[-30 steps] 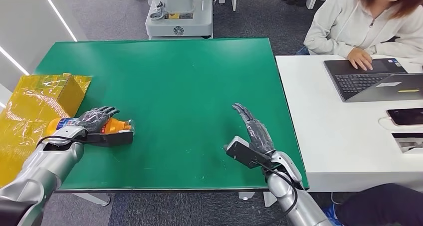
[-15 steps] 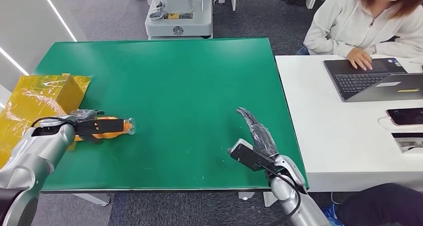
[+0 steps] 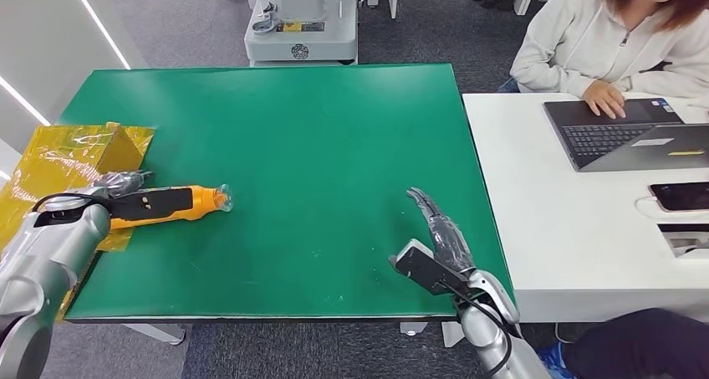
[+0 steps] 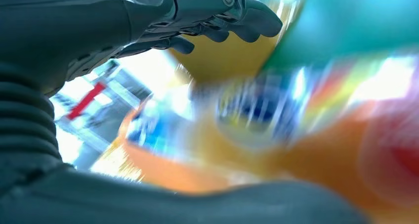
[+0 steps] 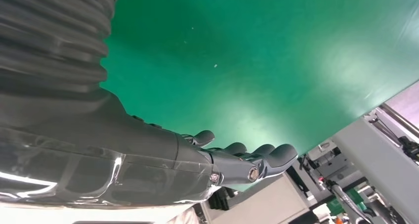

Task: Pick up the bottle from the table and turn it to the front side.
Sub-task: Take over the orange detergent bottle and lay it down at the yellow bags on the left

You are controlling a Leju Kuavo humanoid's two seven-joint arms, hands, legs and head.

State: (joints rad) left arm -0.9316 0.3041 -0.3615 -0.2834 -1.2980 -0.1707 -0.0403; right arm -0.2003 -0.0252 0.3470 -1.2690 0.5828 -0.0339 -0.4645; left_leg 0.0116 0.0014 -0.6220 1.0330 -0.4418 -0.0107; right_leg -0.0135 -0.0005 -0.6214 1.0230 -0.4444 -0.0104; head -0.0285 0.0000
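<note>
The left hand (image 3: 125, 183) is open over the orange plastic bottle (image 3: 196, 201) at its base end; the bottle lies horizontal on the green bench (image 3: 309, 136), clear cap end pointing toward the bench centre, beside the yellow foil-wrapped box (image 3: 75, 153). In the left wrist view the fingers (image 4: 237, 16) curve over the blurred bottle. The right hand (image 3: 443, 233) is empty, fingers extended and apart, at the bench's near right edge. Since a second ago, the left hand has rolled over; the right hand has drawn back slightly.
</note>
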